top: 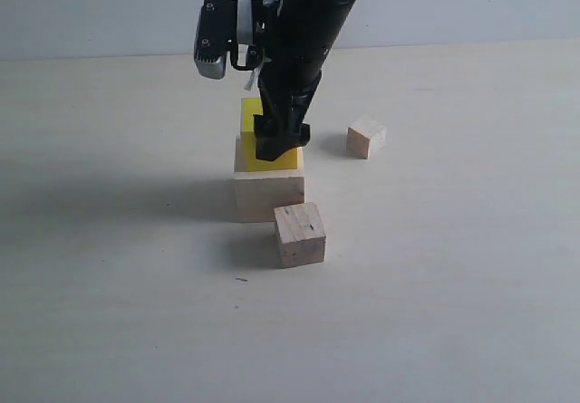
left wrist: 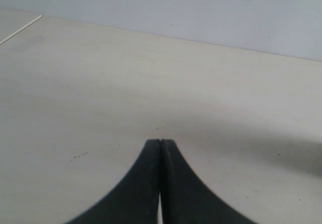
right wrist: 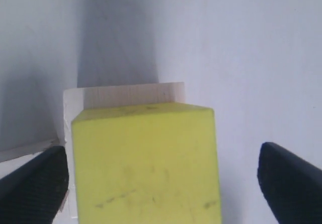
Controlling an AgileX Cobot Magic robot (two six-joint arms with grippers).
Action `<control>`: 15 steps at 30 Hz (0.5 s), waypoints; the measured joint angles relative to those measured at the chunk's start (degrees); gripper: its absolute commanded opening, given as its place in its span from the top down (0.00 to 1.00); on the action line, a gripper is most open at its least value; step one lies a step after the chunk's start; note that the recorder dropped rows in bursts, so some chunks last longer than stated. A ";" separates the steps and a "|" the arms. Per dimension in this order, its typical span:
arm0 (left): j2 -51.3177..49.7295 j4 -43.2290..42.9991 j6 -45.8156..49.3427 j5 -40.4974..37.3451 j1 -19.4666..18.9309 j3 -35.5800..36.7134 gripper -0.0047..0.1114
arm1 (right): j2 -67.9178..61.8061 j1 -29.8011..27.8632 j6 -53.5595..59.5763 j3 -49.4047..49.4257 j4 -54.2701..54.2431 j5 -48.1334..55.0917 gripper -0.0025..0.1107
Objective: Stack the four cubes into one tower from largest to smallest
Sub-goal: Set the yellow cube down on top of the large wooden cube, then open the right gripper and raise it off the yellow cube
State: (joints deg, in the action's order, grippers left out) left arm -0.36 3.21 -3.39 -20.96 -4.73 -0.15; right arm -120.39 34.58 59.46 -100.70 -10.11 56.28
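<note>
The yellow cube sits on the largest pale cube with the right gripper spread clear of it (the left gripper has its fingers pressed together), and the speckled cube just in front, probably light rigid wood, wants gripping across opposite flat sides.

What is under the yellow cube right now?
The large pale wood cube, its top edge showing beyond the yellow cube. The contact between them is visible in the exterior view.
</note>
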 measured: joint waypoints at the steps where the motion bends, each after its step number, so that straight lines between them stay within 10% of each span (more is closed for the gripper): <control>1: 0.00 0.00 0.00 0.00 0.00 0.00 0.96 | 0.00 0.00 -0.25 0.00 0.00 -0.05 0.09; 15: 0.00 0.00 0.00 0.00 0.00 0.00 0.96 | 2.04 0.00 -0.61 0.00 -0.66 -0.02 0.09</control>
State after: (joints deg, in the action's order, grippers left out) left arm -0.36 3.21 -3.39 -20.96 -4.73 -0.15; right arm -118.34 34.58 58.85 -100.70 -10.77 56.25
